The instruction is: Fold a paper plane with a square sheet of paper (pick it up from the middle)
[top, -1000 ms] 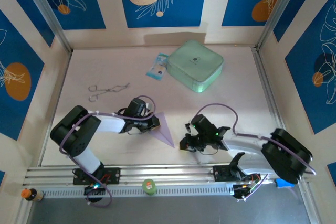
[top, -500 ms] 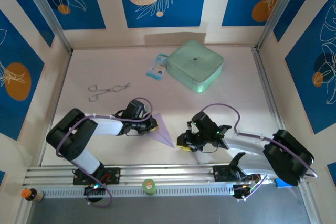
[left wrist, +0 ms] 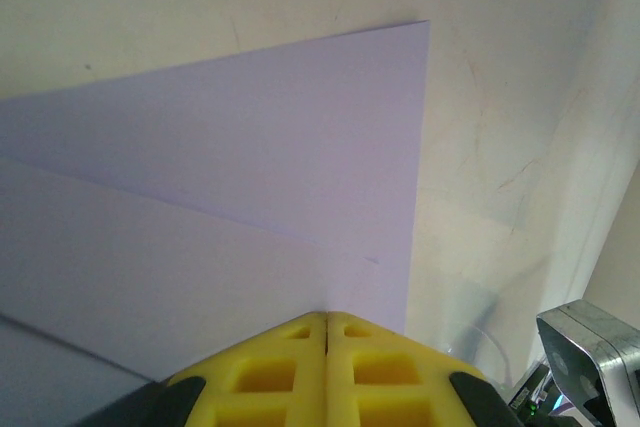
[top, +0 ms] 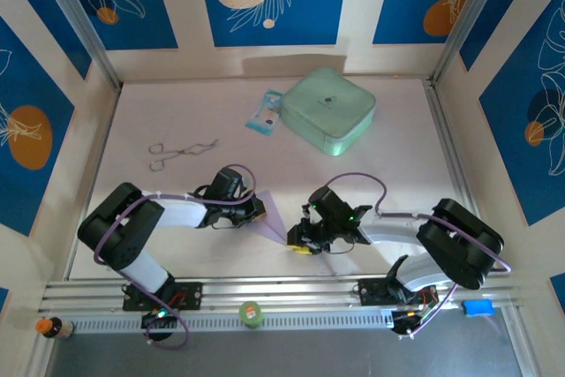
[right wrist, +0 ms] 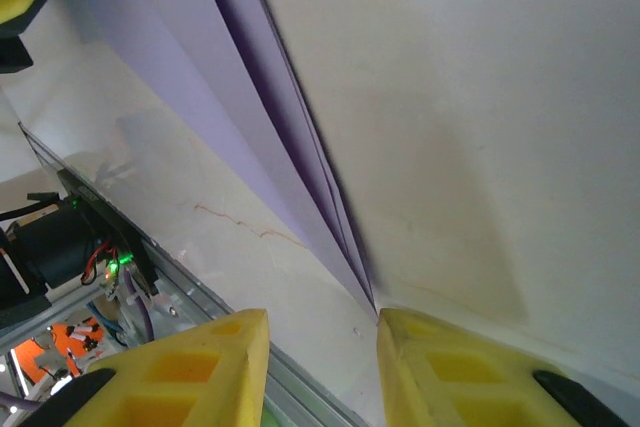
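Right gripper (top: 298,243) is closing in from the right on the tip of the paper (top: 274,218), jaws now standing partway open, gripping nothing. Left gripper (top: 256,211) is staying closed, pressing the folded paper flat on the table (top: 177,112). Probably lining up to grab the tip.

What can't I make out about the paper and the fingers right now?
Top view: the paper's near tip, under the right fingers; its left edge, under the left fingers.
Left wrist view: whether the shut fingers pinch the paper or only press it; they cover the contact.
Right wrist view: the fold's layer count; the paper runs off the top edge.
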